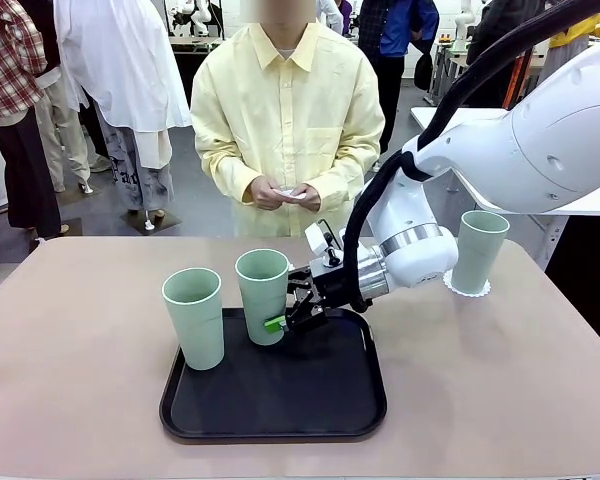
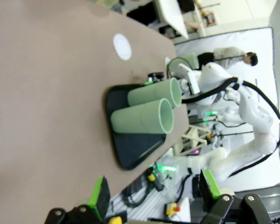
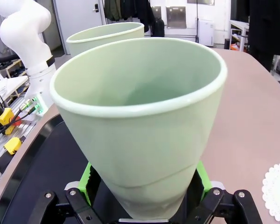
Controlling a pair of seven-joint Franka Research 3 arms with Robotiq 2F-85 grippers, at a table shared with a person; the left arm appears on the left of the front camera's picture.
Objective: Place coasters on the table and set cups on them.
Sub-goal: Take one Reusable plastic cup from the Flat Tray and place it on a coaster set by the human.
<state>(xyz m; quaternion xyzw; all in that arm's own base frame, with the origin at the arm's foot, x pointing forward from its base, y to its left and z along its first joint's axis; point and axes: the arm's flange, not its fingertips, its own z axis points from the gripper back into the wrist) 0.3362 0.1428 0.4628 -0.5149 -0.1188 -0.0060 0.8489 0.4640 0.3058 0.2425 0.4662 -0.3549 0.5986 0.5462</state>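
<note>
The right-hand cup (image 1: 263,290) on the black tray (image 1: 280,395) is straddled by the right gripper (image 1: 288,308), jaws parted and unclamped; the left gripper (image 2: 154,186) is spread wide, empty.

The front view looks from the robot's side across the bench (image 1: 80,340) toward a person (image 1: 285,130) at its far edge, taking in the whole black tray (image 1: 280,410). The left wrist view, rolled sideways, sees that tray from well back, while the right wrist view sits close against one cup (image 3: 140,116) between the right end effector's (image 3: 143,182) pads. All three share the tray and its two cups (image 1: 193,315).
</note>
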